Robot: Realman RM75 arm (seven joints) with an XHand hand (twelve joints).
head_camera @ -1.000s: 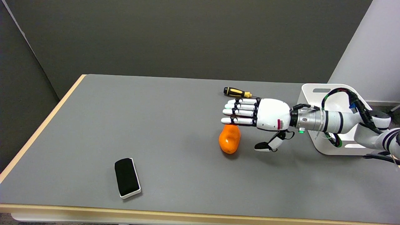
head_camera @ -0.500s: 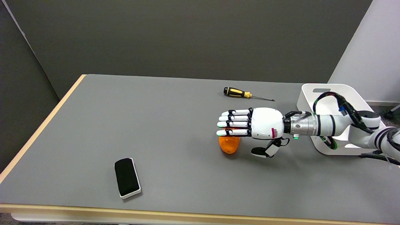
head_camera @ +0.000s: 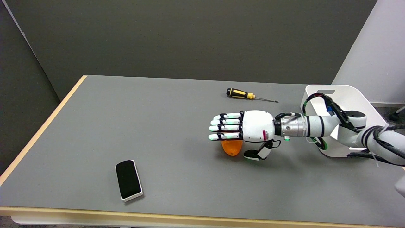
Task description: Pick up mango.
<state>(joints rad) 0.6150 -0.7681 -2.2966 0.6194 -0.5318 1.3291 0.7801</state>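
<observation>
An orange mango (head_camera: 232, 148) lies on the grey table (head_camera: 126, 120), right of the middle. Only its near half shows; the rest is hidden under my right hand (head_camera: 243, 129). That hand hovers flat over the fruit, palm down, with straight fingers (head_camera: 223, 126) pointing left. Its thumb hangs down just right of the mango, close to the fruit. The hand holds nothing.
A yellow-and-black screwdriver (head_camera: 245, 94) lies farther back on the table. A white bin (head_camera: 345, 104) stands at the right edge, behind my forearm. A black eraser in a white frame (head_camera: 128, 179) lies near the front left.
My right hand has moved left and toward the near side, from behind the mango to directly over it, now covering most of the fruit. The mango has not moved.
</observation>
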